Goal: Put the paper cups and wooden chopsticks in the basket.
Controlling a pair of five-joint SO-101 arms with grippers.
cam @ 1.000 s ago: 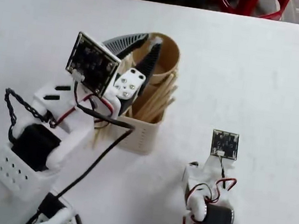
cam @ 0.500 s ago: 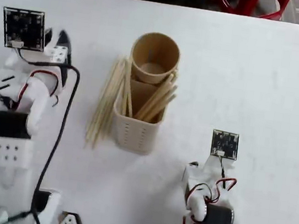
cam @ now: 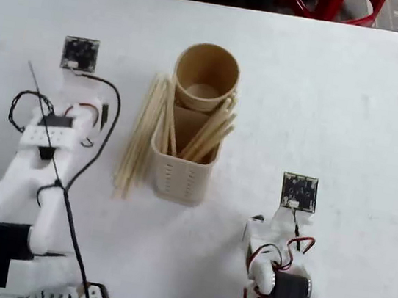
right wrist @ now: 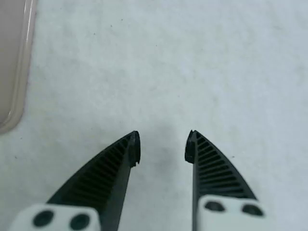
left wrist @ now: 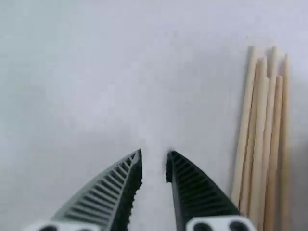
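Basket: mid-bench, upright, open top.
Cup: at basket's far end, mouth up; inside or on the rim, cannot tell.
Chopsticks: several in basket, leaning, tips over the rim twd right edge.
Loose sticks: bundle lying flat on bench, just beside basket on its left-edge side.
Left arm: twd left edge, apart from basket. Left jaws a narrow slit open, empty, above bare bench, loose sticks near.
Right arm: at near edge. Right jaws part open, empty, above bare bench.
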